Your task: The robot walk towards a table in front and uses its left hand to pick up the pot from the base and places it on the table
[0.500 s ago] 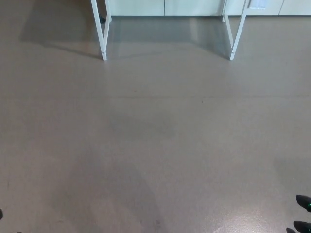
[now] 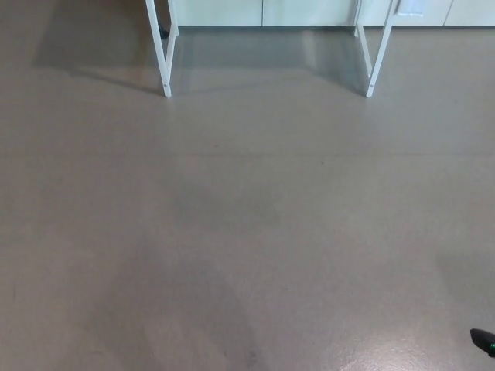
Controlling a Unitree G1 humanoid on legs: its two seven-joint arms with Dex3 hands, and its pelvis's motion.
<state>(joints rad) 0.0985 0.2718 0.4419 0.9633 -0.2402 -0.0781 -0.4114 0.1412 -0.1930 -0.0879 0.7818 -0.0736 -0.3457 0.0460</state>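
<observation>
Right hand [image 2: 484, 341] has slid further out of frame since half a second ago: three black tips showed at the near right corner then, only one small black tip now, right at the near right edge, over the floor [image 2: 247, 232]. Too little of it shows to tell whether it is spread or closed, and nothing is seen in it. The dark sliver at the near left edge is gone too, so the left hand is out of view. The rest has barely shifted, so the camera is almost steady. The table [image 2: 373, 81] is far ahead at the top of the frame and shows only as white legs: left leg [image 2: 158, 46] and right leg [image 2: 380, 54], both slanted, feet on the floor, well apart from each other. Its top is cut off by the frame edge. The pot is not in frame, so I can't tell where it sits. Pale cabinets [image 2: 309, 11] run along the far wall behind the legs. A grey shadow [image 2: 255, 54] lies on the floor between and beyond the legs. The floor is plain grey, with a bright glare patch [image 2: 402, 359] near right, close to the hand tip.
</observation>
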